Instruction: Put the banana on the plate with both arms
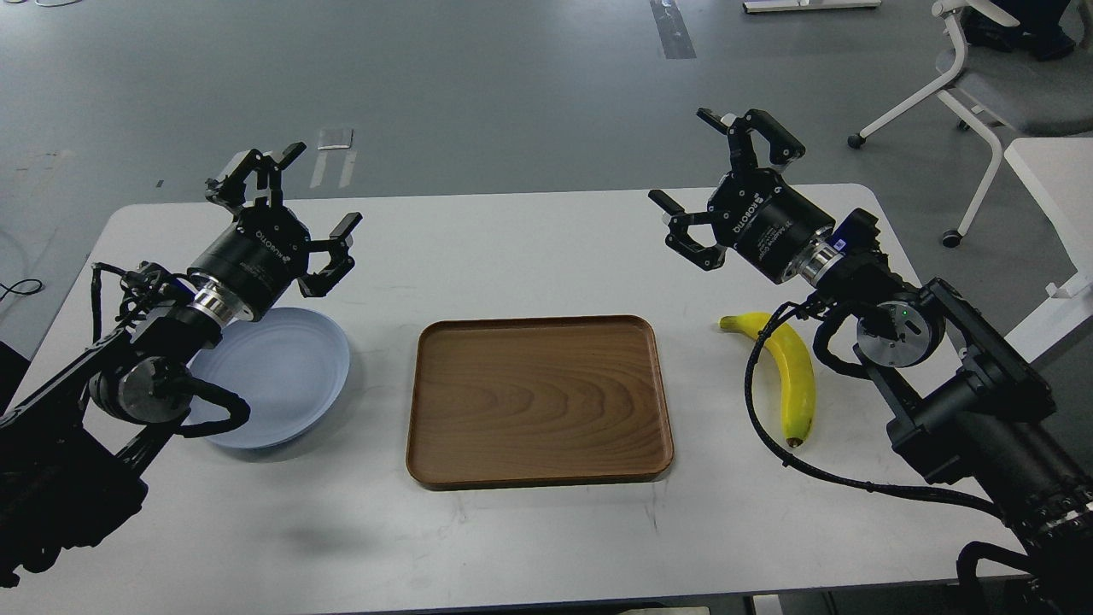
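Note:
The yellow banana [790, 371] lies on the white table right of the tray, its dark tip toward the front. The pale blue-grey plate [290, 376] sits at the left, partly hidden by my left arm. My left gripper [286, 209] is open and empty, held above the table just behind the plate. My right gripper [713, 175] is open and empty, held above the table behind and slightly left of the banana. A cable of the right arm crosses the banana.
A rectangular brown wooden tray [540, 400] lies in the middle of the white table [529, 248], between plate and banana. A white office chair [982, 85] stands on the floor at the back right. A white surface edge [1055, 188] shows at the far right.

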`<state>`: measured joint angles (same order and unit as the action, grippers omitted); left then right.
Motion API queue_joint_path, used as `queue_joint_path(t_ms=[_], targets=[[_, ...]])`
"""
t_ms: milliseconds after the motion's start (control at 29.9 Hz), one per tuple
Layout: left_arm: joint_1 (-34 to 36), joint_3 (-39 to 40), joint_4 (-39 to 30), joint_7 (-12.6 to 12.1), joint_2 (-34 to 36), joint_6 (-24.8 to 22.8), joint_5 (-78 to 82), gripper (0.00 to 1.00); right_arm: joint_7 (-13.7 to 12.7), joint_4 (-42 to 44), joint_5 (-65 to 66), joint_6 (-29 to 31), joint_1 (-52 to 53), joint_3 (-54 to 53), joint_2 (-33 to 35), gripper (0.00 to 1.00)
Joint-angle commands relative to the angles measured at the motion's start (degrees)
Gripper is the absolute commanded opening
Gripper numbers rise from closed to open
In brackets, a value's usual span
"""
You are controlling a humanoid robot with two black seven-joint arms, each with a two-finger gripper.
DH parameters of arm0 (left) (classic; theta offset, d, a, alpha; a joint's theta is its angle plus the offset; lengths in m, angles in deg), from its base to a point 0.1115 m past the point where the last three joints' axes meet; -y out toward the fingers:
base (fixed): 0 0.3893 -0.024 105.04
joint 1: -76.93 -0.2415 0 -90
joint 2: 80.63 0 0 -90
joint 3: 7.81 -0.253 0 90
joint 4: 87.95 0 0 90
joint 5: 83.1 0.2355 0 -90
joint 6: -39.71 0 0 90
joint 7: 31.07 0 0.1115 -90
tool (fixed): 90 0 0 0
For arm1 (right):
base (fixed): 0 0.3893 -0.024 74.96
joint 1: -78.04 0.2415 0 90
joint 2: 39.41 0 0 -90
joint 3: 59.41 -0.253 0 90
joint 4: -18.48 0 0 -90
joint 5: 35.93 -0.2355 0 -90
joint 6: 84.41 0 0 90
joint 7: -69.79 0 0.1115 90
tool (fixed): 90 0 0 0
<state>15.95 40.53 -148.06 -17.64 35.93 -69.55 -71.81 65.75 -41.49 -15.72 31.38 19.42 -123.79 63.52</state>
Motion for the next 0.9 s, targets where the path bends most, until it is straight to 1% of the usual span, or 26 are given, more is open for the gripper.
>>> queue_joint_path(t_ms=[0, 201, 334, 368, 401, 468, 501, 535, 602, 635, 702, 735, 836, 869], targets=[[-0.45, 0.00, -0.01, -0.33, -0.19, 0.01, 0.05, 0.98, 0.09, -0.06, 0.01, -0.12, -0.18, -0.22, 0.08, 1.00], [-1.07, 1.32, -0.01, 0.55, -0.27, 0.01, -0.13, 0.98, 0.88, -0.15, -0.34, 0.23, -0.97, -4.26, -0.09, 1.00], [-1.33, 1.59, -0.09, 4.06, -0.27, 0.19, 0.92, 0.98, 2.19, -0.15, -0.34, 0.23, -1.67, -4.88, -0.89, 1.00], [-1.33, 1.59, -0.09, 5.63, -0.10, 0.45, 1.36, 0.98, 2.37, -0.23, -0.34, 0.23, -2.11, -4.88, -1.23, 1.00], [-1.33, 1.59, -0.09, 6.08, -0.01, 0.97, 1.89, 0.98, 2.37, -0.23, -0.34, 0.23, -2.20, -4.88, -1.32, 1.00], [-0.54, 0.45, 0.08, 6.17, 0.52, 6.05, 6.71, 0.98, 2.37, -0.23, -0.34, 0.23, -2.29, -4.88, -1.33, 1.00], [-0.54, 0.36, -1.14, 6.26, 1.39, 11.38, 14.04, 0.98, 2.37, -0.23, -0.34, 0.23, -2.29, -4.88, -1.33, 1.00], [-0.54, 0.18, -3.58, 6.35, 3.22, 16.40, 24.81, 0.98, 2.37, -0.23, -0.34, 0.23, -2.38, -4.80, -1.33, 1.00], [-0.63, -0.52, -6.58, 6.09, 5.34, 20.82, 36.29, 0.98, 2.46, -0.23, -0.34, 0.23, -2.47, -4.88, -1.24, 1.00], [-0.63, -1.39, -8.69, 5.74, 7.27, 24.93, 45.31, 0.98, 2.55, -0.23, -0.34, 0.23, -2.73, -4.88, -1.24, 1.00], [-0.98, -3.15, -10.19, 5.65, 10.34, 28.82, 53.09, 0.98, 2.55, -0.23, -0.34, 0.14, -3.08, -5.06, -1.24, 1.00], [-1.07, -5.07, -10.20, 6.00, 12.97, 28.93, 55.31, 0.98, 2.55, -0.23, -0.34, 0.14, -3.26, -5.06, -1.24, 1.00], [-0.63, -10.00, -9.59, 5.82, 17.29, 30.07, 57.61, 0.98, 2.64, -0.41, -0.34, 0.14, -3.61, -5.15, -1.24, 1.00], [-0.37, -13.58, -9.32, 6.00, 19.39, 31.29, 60.23, 0.98, 2.72, -0.50, -0.34, 0.14, -3.78, -5.15, -1.24, 1.00]])
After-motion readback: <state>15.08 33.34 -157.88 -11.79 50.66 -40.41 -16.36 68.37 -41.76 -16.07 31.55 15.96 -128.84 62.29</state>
